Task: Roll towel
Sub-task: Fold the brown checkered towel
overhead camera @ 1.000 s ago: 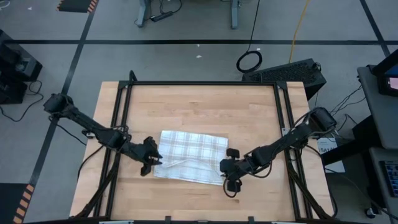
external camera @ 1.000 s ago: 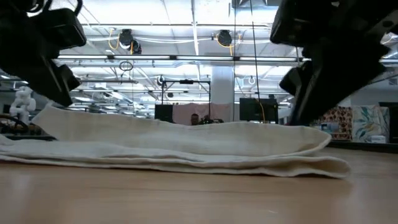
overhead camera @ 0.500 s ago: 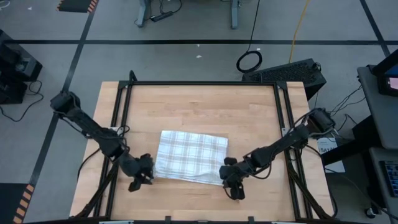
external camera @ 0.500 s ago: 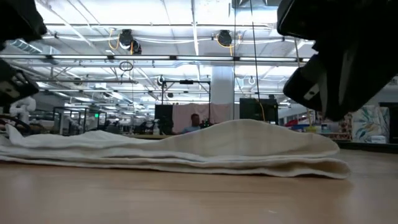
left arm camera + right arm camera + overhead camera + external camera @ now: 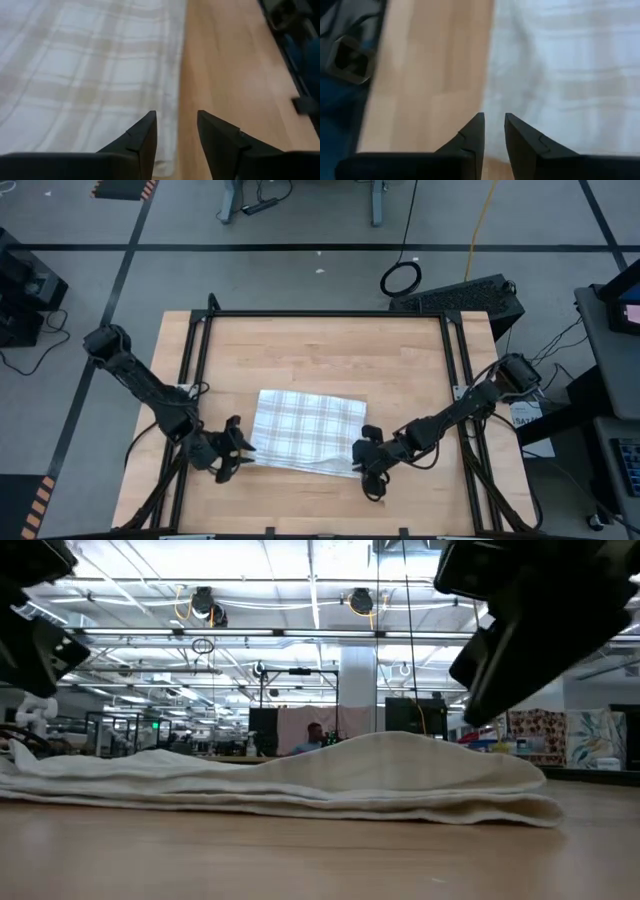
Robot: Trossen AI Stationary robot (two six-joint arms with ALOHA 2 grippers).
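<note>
Wooden desk [image 5: 320,350] in a workshop carries the towel [image 5: 305,432], which lies folded flat toward the near edge, roughly midway between the side edges. Left gripper [image 5: 232,452] sits at the towel's near-left corner, its fingers parted and empty. Right gripper [image 5: 368,467] sits at the near-right corner, fingers slightly apart, gripping nothing.
</note>
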